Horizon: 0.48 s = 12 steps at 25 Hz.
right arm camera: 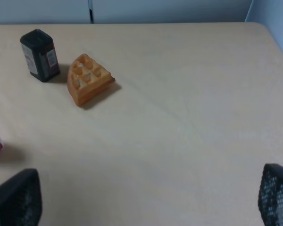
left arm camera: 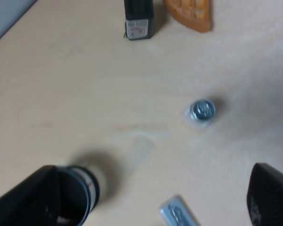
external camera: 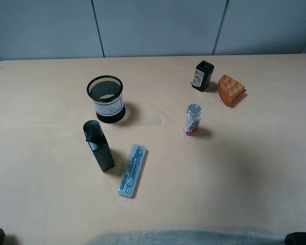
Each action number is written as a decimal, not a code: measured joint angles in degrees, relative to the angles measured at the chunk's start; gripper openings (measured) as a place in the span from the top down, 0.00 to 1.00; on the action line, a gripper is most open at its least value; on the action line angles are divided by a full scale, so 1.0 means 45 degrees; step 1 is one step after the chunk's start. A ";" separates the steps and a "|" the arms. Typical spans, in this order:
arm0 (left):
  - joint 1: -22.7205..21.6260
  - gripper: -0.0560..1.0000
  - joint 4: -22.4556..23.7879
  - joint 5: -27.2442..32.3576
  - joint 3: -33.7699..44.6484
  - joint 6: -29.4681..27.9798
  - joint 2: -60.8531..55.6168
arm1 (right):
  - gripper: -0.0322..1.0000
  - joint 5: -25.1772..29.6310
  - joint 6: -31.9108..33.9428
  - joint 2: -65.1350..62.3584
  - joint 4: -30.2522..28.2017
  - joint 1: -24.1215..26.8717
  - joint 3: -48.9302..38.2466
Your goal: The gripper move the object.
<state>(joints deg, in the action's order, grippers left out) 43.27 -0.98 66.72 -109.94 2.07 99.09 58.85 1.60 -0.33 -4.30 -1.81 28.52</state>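
Observation:
The object, a small black boxy container with a white-and-red label, stands upright at the back right of the table. It also shows in the left wrist view and the right wrist view. My left gripper is open and empty, well short of the object, high up and nearer to me. My right gripper is open and empty, well short of the object. In the exterior high view only dark bits of the arms show at the bottom corners.
An orange wedge lies right beside the object. A clear bottle with a silver cap stands in front of it. A black mesh cup, a taller black bottle and a clear case stand to the left.

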 joint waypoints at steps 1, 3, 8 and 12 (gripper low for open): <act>0.0000 0.20 0.0000 0.0000 0.0375 0.0109 -0.0429 | 0.30 0.0000 0.0000 0.0000 0.0000 0.0000 0.0000; 0.0000 0.20 0.0012 0.0000 0.1054 0.0289 -0.1228 | 0.30 0.0000 0.0000 0.0000 0.0000 0.0000 0.0000; 0.0000 0.20 0.0012 0.0002 0.2802 0.0342 -0.3367 | 0.30 0.0000 0.0000 0.0000 0.0000 0.0000 0.0000; 0.0000 0.20 0.0012 0.0002 0.4156 0.0374 -0.5247 | 0.30 0.0000 0.0000 0.0000 0.0000 0.0000 0.0000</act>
<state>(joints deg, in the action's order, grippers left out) 43.27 -0.92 66.72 -91.24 3.75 75.48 58.85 1.60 -0.33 -4.30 -1.81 28.52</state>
